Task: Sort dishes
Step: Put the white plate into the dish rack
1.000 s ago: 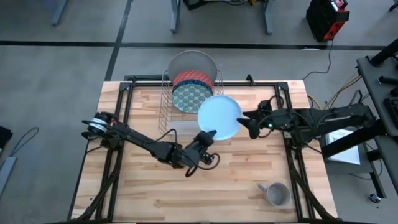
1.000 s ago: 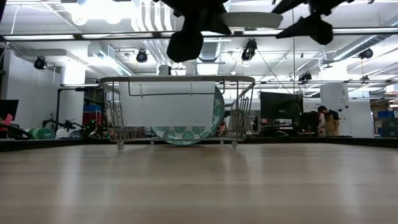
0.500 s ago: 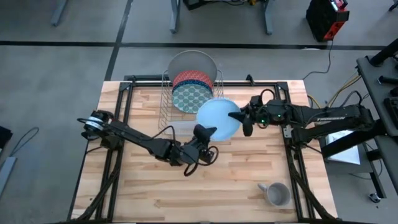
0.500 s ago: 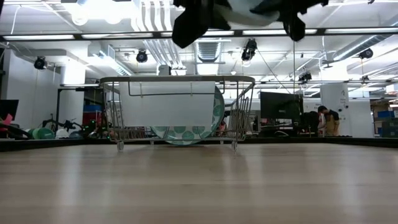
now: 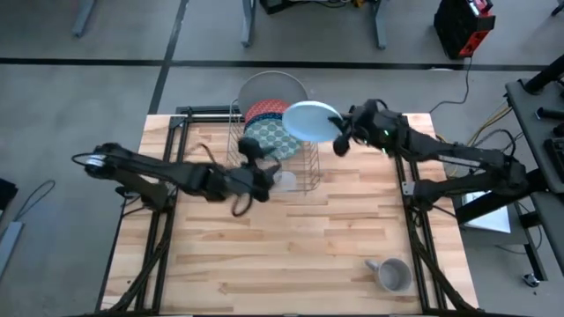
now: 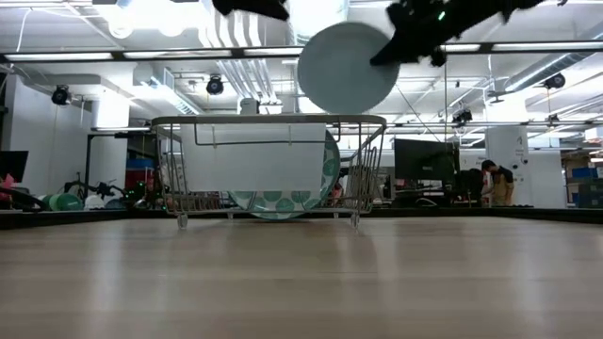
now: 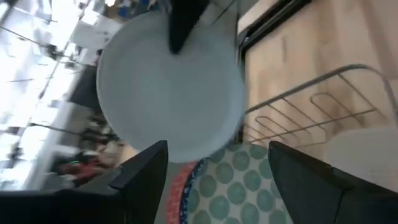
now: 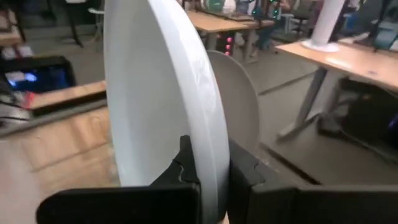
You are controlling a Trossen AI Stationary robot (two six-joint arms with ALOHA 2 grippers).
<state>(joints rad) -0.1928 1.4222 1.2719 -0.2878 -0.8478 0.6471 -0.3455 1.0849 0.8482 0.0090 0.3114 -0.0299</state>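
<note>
The smaller light-blue plate (image 5: 308, 120) hangs tilted on edge above the wire rack (image 5: 304, 167), with my right gripper (image 5: 338, 132) shut on it. In the rack stand the grey plate (image 5: 273, 86), the red patterned plate (image 5: 263, 111) and the blue speckled plate (image 5: 263, 137), leaning on edge between the wires. My left gripper (image 5: 252, 155) is open over the rack's near left part, its fingers (image 7: 140, 177) pointing at the light-blue plate (image 7: 168, 87) and touching nothing. My right gripper pinches the light-blue plate's rim (image 8: 208, 140) on the plate's right side, one finger (image 8: 185, 163) on each face. The fingers come about level from the table's right. The plate (image 6: 347, 68) is lifted clear above the rack, standing nearly on edge.
A grey handled mug (image 5: 393, 275) sits near the table's front right corner. The rack (image 6: 273, 165) stands at the far middle of the table; bare wood lies in front of it. A person stands in the room far behind.
My right gripper has shut on the light-blue plate's rim and carried it toward the far edge, over the rack, tipping it from flat to nearly on edge. My left gripper has opened, let the plate go and drawn back toward the left and far edge.
</note>
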